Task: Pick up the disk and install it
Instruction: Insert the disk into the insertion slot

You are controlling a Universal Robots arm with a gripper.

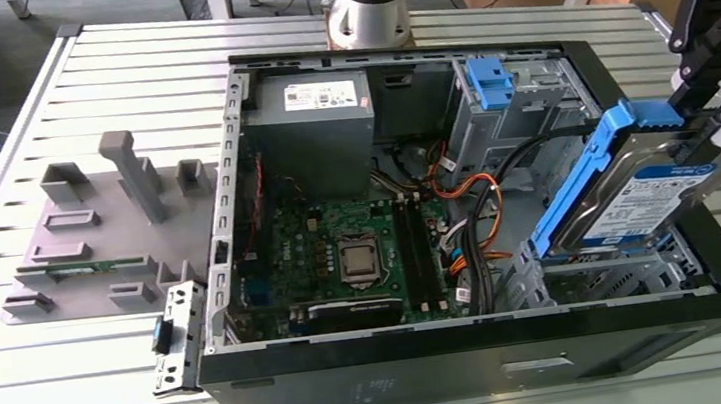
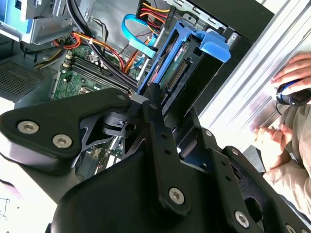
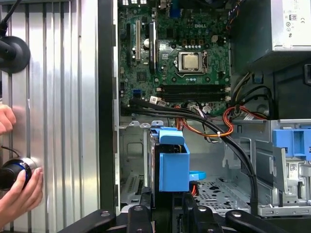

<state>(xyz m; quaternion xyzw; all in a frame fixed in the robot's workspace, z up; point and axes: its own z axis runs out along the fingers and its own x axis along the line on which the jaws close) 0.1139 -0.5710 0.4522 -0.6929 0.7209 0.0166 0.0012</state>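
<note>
My hand (image 1: 718, 129), black, holds the disk (image 1: 642, 198): silver-grey body, blue frame, blue-and-white label; motherboard (image 1: 337, 235) green; case (image 1: 486, 370) black; cables (image 1: 467, 191) orange, red, black; table (image 1: 72, 393) silver, ribbed; fixture (image 1: 95, 230), at nine o'clock of the case, plain grey.

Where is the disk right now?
At the exterior view's right, the disk is tilted in the gripper, over the drive bay of the open computer case.

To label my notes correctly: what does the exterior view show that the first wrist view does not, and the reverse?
The exterior view adds the grey plastic fixture block with upright posts. The first wrist view adds a person's hand on a round black knob. Both share the green motherboard and the silver-grey disk with blue rail frame, gripped by the black end effector.
</note>
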